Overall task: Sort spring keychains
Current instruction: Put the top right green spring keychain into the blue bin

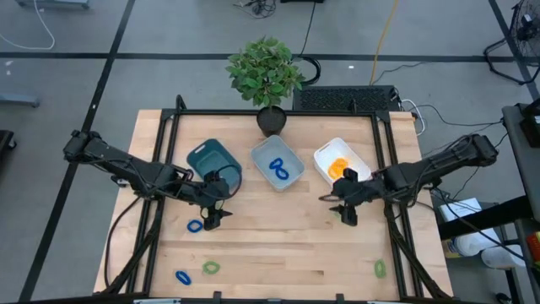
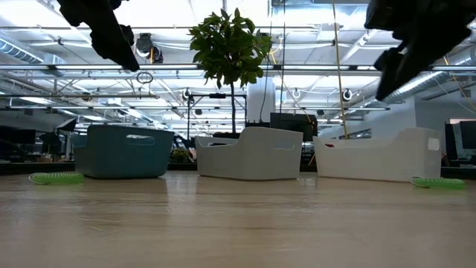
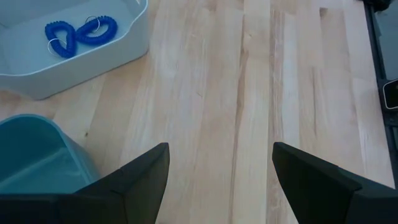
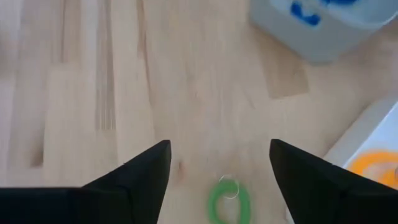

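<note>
On the bench (image 1: 278, 236), the left end effector (image 1: 215, 211) hovers spread and empty well above bare table near the teal bin (image 1: 211, 160), while the right end effector (image 1: 342, 205), spread too, hangs beside the white bin (image 1: 321, 156) holding orange keychains (image 1: 338, 168).

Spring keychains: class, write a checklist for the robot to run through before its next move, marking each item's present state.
1. Left hand open and empty: ok.
2. Right hand open and empty: ok.
3. Green keychain lying free on the table by the right hand: ok.
4. Grey-blue bin holds only blue keychains: ok.
5. White bin holds only orange keychains: ok.
6. Teal bin contents: cannot tell.
</note>
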You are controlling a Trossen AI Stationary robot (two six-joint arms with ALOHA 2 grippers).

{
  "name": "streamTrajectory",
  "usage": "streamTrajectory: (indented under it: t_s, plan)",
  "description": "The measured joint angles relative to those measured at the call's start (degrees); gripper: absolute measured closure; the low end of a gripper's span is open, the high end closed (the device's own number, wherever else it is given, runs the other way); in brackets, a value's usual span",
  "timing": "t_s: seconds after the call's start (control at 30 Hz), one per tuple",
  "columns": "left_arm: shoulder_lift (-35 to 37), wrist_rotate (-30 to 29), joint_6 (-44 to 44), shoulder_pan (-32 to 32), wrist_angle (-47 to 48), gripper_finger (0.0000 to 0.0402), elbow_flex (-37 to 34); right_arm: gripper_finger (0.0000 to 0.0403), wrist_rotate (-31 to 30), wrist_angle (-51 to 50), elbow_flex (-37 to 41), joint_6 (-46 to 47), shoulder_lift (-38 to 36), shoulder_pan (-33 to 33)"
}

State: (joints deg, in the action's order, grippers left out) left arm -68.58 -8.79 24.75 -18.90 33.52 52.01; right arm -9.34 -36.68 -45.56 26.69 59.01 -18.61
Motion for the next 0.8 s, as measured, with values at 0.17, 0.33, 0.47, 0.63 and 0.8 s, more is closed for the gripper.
streamTrajectory:
  t_s: [0.17,0.33,0.47,0.63,0.8]
  plan:
    - [0.0,0.0,0.0,0.0,0.0,0.0108,0.0,0.0149,-1.1,-1.9,0.0,1.7,3.0,-2.9]
    - [0.0,0.0,0.0,0.0,0.0,0.0108,0.0,0.015,-1.1,-4.6,0.0,4.0,6.7,-4.7]
    - [0.0,0.0,0.0,0.0,0.2,0.0108,0.0,0.015,-1.0,-5.7,0.0,5.6,9.9,-5.6]
    - [0.0,1.0,0.0,0.0,0.2,0.0108,0.0,0.015,1.1,-6.0,0.0,5.7,13.5,-6.6]
    - [0.0,1.4,0.1,0.0,0.2,0.0108,0.0,0.015,4.5,-3.5,2.4,5.7,15.7,-6.8]
